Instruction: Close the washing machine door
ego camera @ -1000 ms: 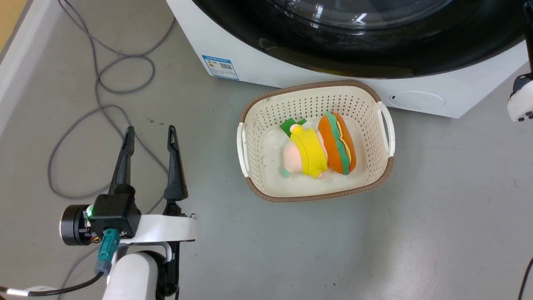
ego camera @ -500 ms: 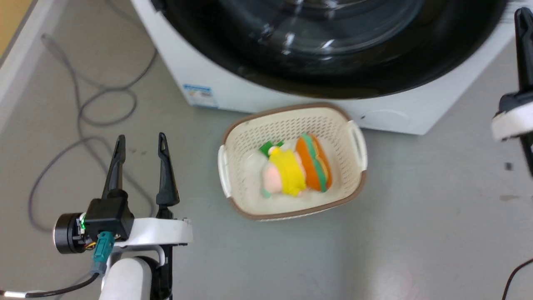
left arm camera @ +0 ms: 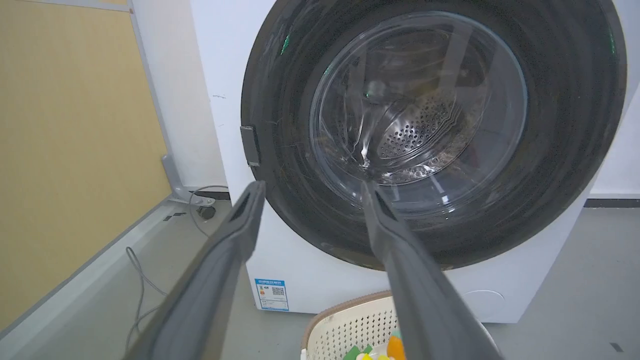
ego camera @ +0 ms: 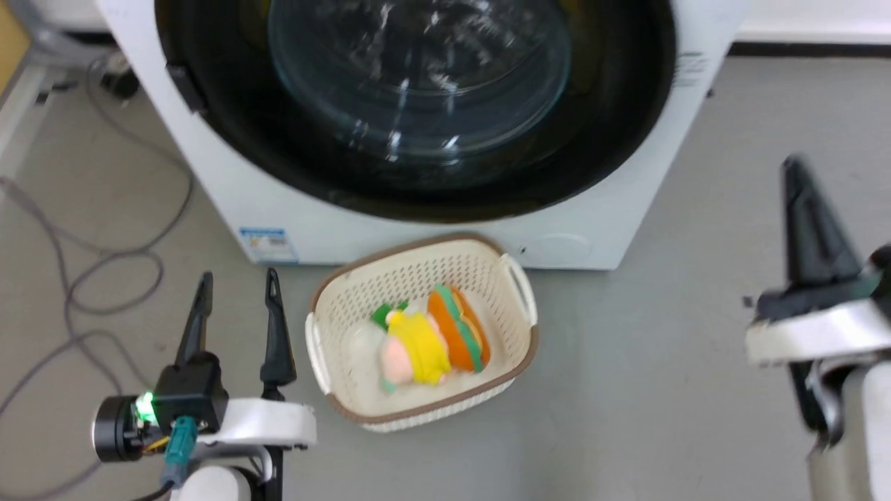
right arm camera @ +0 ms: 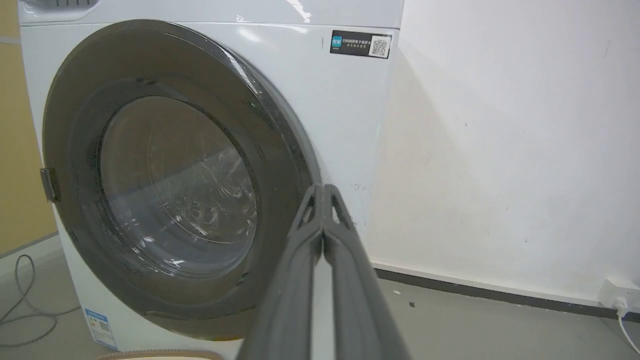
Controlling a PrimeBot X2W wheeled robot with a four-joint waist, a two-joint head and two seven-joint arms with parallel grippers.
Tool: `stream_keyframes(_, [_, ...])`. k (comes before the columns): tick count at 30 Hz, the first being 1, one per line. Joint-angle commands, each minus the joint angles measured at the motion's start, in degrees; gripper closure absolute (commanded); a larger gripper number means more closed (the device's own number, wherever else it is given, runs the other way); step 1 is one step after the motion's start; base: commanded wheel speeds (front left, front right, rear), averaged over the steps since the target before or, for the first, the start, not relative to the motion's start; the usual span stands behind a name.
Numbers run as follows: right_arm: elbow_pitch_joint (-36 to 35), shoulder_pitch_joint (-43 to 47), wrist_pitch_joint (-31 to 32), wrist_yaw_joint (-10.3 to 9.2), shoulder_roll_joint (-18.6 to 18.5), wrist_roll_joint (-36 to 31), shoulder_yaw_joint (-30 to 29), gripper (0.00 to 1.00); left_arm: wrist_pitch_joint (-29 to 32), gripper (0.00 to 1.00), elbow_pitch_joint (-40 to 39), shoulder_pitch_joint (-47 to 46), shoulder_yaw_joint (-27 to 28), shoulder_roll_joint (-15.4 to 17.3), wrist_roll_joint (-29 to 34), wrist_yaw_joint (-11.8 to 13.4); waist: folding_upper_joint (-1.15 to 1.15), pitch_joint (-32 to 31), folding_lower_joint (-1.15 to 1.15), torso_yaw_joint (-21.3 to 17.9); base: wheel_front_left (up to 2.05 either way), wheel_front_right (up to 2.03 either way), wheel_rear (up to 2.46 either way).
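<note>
The white washing machine stands at the top of the head view. Its door, a wide black rim around a bulging glass bowl, lies flat against the machine's front. My left gripper is open and empty at the lower left, well short of the machine. In the left wrist view the left gripper points at the door. My right gripper, blurred, hovers at the right edge. The right wrist view shows its fingers pressed together with nothing between them, in front of the door and machine.
A cream basket holding plush toys sits on the grey floor just before the machine, between my grippers. Grey cables loop on the floor at the left. A white wall rises right of the machine, a yellow panel to its left.
The head camera has tipped up, so more of the door now shows and the basket sits lower. The right gripper has risen, though in the head view it has shifted from the top right to the lower right. The left gripper stays open.
</note>
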Motion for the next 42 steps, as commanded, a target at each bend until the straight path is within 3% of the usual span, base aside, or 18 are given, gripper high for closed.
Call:
stream_keyframes(1, [0.02,1.99,-0.2,-0.05,0.9,0.38,0.1,0.57,-0.24,0.0,0.24,1.03,0.0,0.11,0.47,-0.01,0.0,-1.85,0.0,-1.52,0.0,0.0,0.0])
stream_keyframes(2, [0.2,3.02,-0.2,-0.05,1.36,0.62,0.33,0.0,-0.24,0.0,0.33,1.42,-0.04,0.11,0.45,0.01,0.0,-2.33,0.0,-1.76,0.0,0.0,0.0])
stream_keyframes(13, [-0.08,14.25,-0.2,-0.05,4.29,-1.43,1.28,0.0,-0.24,0.0,1.59,6.25,-0.08,0.05,0.17,0.09,0.0,-8.31,0.0,-3.08,0.0,0.0,0.0])
stream_keyframes(22, [-1.54,19.36,-0.2,-0.05,4.68,-0.17,1.63,0.0,-0.24,0.0,1.96,8.62,0.01,0.0,-0.32,0.11,0.0,-9.59,0.0,-3.32,0.0,0.0,0.0])
stream_keyframes(23, [-1.24,18.89,0.0,0.0,4.38,-0.43,1.55,1.0,0.01,1.0,1.9,8.07,0.0,-0.03,-0.26,0.07,0.0,-9.61,0.0,-3.33,0.0,0.0,0.0])
stream_keyframes(42, [-1.91,19.07,1.88,-0.01,4.42,-0.72,2.03,1.0,1.92,1.0,1.39,7.9,0.1,-0.04,0.0,-0.72,0.0,-9.62,0.0,-2.9,0.0,0.0,0.0])
